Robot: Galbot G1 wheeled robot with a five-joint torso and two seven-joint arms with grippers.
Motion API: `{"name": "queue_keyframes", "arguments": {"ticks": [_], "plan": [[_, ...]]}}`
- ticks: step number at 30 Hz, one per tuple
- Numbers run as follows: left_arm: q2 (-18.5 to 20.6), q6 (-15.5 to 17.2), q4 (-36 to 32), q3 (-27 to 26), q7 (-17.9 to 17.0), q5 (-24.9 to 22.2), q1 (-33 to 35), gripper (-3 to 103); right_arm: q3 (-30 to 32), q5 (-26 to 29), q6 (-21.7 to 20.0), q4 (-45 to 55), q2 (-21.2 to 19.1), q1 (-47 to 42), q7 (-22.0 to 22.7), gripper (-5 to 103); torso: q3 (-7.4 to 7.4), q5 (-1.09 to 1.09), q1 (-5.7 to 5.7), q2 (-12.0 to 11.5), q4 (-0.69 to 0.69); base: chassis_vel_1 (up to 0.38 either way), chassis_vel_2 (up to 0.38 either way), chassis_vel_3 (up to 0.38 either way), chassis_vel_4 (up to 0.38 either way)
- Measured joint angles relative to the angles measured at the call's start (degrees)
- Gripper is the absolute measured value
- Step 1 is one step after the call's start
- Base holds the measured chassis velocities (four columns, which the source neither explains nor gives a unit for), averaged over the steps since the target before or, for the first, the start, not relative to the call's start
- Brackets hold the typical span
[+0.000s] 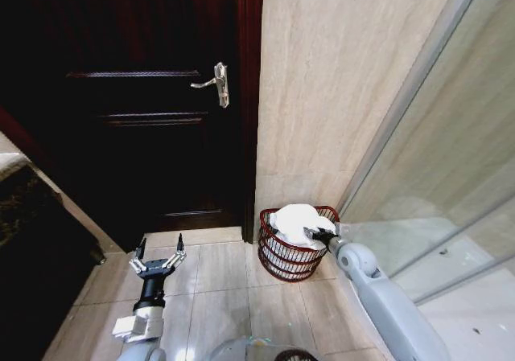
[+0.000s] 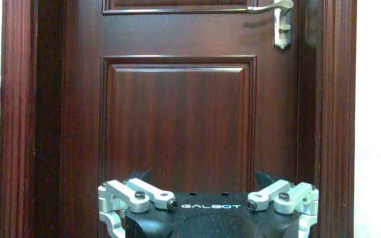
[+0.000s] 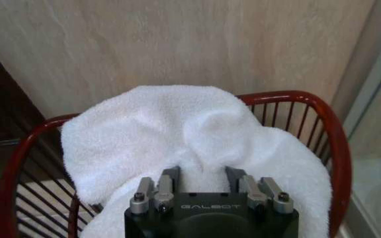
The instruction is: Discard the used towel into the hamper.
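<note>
Towel [image 1: 294,221] heaped white in the red hamper [image 1: 282,260] at lower centre, right hand [image 1: 323,235] closing on it, left hand [image 1: 158,258] spread wide at lower left before the dark door [image 1: 153,120].

The right gripper's [image 3: 200,173] fingertips are buried in the white towel [image 3: 177,134], so whether they pinch the cloth cannot be told. The towel covers the inside of the hamper [image 3: 326,124], and the picture's lower edge cuts off its base in the right wrist view. The left gripper's [image 1: 158,254] fingertips show in the left wrist view.
</note>
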Motion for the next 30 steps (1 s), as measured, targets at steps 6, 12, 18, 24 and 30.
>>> {"name": "queue_keyframes", "arguments": {"ticks": [6, 12, 18, 24, 30], "plan": [[0.0, 0.16, -0.44, 0.67, -0.38, 1.0, -0.01, 100, -1.39, -0.12, -0.98, -4.54, 0.69, 2.97, -2.16, 29, -0.02, 0.0, -0.01, -0.03, -0.02, 0.0, 0.0, 0.0, 0.0], [0.0, 0.34, -0.93, 1.92, -0.8, 2.09, 0.09, 100, -2.6, -0.26, -2.41, -8.16, 1.57, 5.41, -2.59, 8, -0.03, 0.0, -0.02, -0.05, -0.01, 0.0, 0.0, 0.0, 0.0], [0.0, 0.24, -0.93, 3.42, -1.54, 2.43, -0.26, 100, -2.01, -1.41, -2.87, -6.51, 1.15, 4.08, -2.79, 1, -0.04, 0.02, -0.03, -0.08, -0.01, 0.0, 0.0, 0.0, 0.0], [0.01, 0.69, -1.13, 3.6, -1.56, 2.43, -0.6, 100, -0.31, -3.84, -0.74, 1.57, -0.53, 1.37, -1.32, 17, -0.04, 0.0, -0.03, -0.09, -0.03, 0.0, 0.0, 0.0, 0.0], [0.14, 1.29, -0.72, 5.14, -1.63, 3.42, -0.73, 100, -0.59, -6.66, 2.34, 3.75, -1.18, 2.62, -4.17, 44, -0.06, -0.01, -0.04, -0.09, 0.0, 0.0, 0.0, 0.0, 0.0]]}}
